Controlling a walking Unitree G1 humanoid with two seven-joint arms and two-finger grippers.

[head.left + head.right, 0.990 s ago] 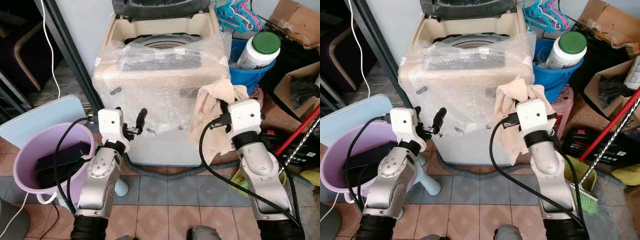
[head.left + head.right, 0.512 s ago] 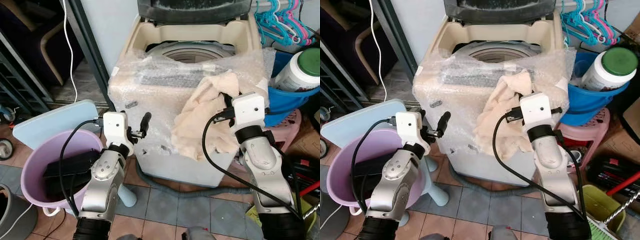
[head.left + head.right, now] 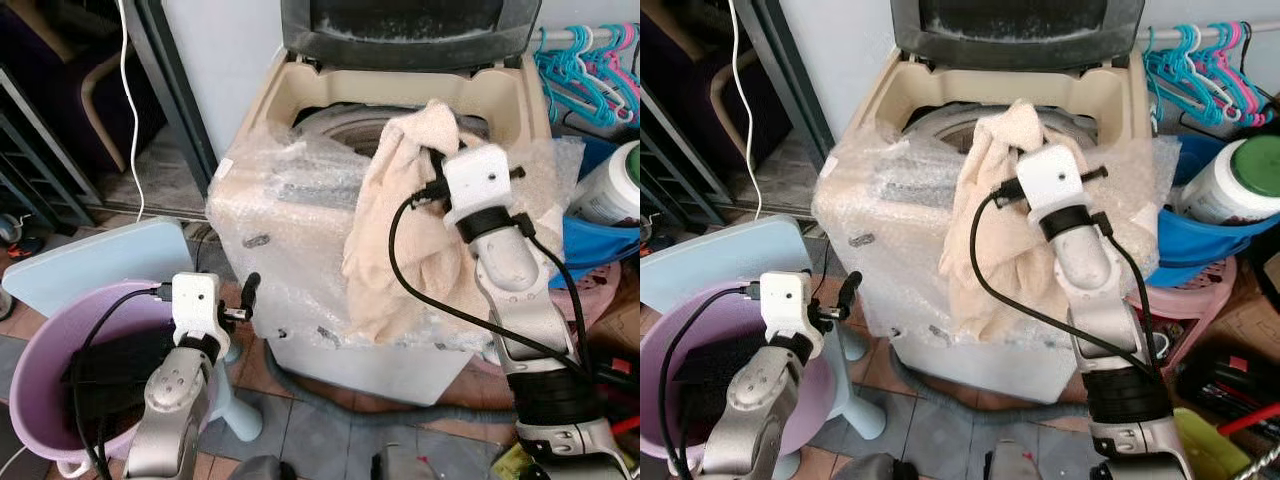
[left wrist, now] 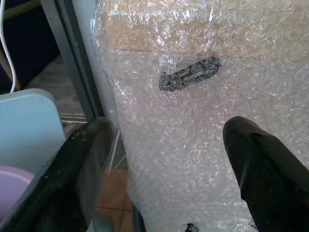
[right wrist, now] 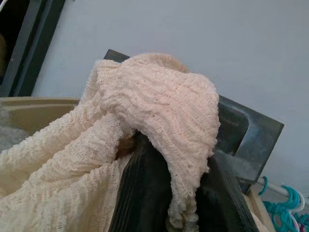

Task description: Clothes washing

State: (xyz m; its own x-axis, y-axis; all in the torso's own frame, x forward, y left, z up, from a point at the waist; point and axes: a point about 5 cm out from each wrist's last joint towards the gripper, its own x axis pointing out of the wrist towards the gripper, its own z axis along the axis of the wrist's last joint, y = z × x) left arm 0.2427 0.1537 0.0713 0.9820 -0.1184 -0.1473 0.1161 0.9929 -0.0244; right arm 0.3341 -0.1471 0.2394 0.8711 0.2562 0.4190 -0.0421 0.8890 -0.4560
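Cream towel (image 3: 400, 230) pinched in right gripper (image 3: 432, 165) jaws, draped below.

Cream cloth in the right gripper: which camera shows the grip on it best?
The right wrist view: the cream cloth is bunched over and between the black fingers, close up. The eye views show the whole cloth hanging from the right gripper over the washing machine rim. The left wrist view faces bubble wrap.

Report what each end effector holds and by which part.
The right end effector grips the cream knitted garment by a bunched fold near its top, the rest hanging over the washing machine front. The left end effector is open, holding nothing.
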